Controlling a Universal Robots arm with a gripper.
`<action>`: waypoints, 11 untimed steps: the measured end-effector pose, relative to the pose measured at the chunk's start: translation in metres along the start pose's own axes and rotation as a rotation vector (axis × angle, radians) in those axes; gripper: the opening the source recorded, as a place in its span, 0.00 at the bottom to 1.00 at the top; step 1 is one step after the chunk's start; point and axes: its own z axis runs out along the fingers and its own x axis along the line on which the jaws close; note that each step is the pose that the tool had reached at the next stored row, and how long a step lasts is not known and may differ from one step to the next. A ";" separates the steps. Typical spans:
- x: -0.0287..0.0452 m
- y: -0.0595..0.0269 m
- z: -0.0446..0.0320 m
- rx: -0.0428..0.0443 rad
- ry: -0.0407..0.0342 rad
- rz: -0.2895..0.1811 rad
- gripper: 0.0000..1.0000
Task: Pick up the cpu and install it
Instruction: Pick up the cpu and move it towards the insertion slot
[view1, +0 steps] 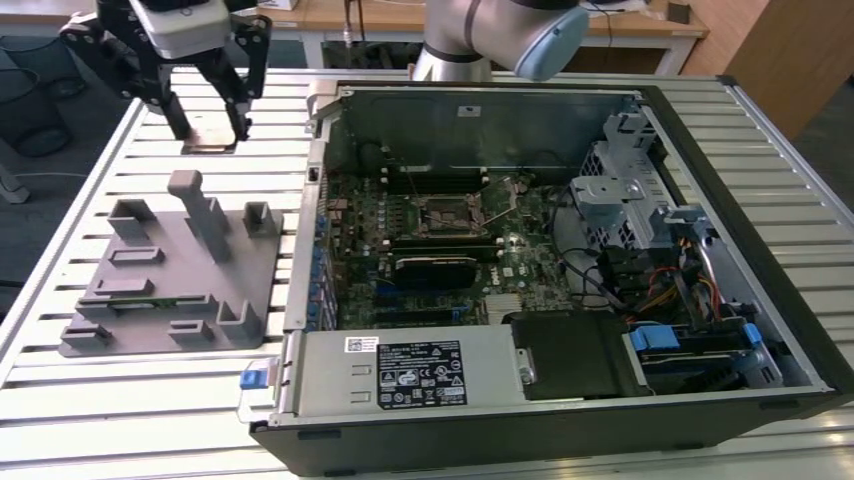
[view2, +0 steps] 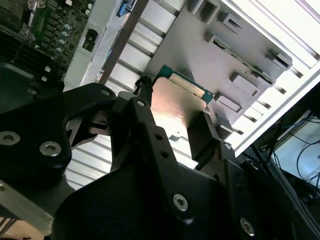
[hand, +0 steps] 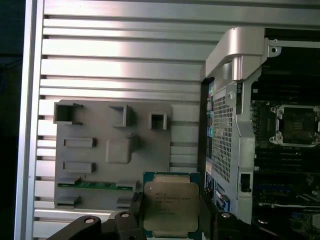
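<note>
cpu (hand: 171, 205) between jaws, fixture (hand: 95, 167) beside case (hand: 225, 140)

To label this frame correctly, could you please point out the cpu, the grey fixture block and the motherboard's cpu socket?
cpu (hand: 171, 204): first wrist view, centre of its metal top.
grey fixture block (hand: 151, 146): first wrist view, bare flat surface.
cpu socket (view1: 451, 212): exterior view, middle of the socket.

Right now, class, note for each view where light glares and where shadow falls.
Second wrist view: a warm glare sits on the metal top of the cpu, held in the gripper, and the table slats wash out white. First wrist view: bright bands run along the table slats; the cpu is evenly lit. Exterior view: the inside of the computer case lies darker than the table.
</note>
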 end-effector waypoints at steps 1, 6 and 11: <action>-0.0038 -0.0001 0.0001 0.0000 -0.0001 0.000 0.53; -0.0256 -0.0007 0.0003 0.0000 -0.0004 0.000 0.53; -0.0473 0.0002 0.0012 0.0000 -0.0010 0.000 0.53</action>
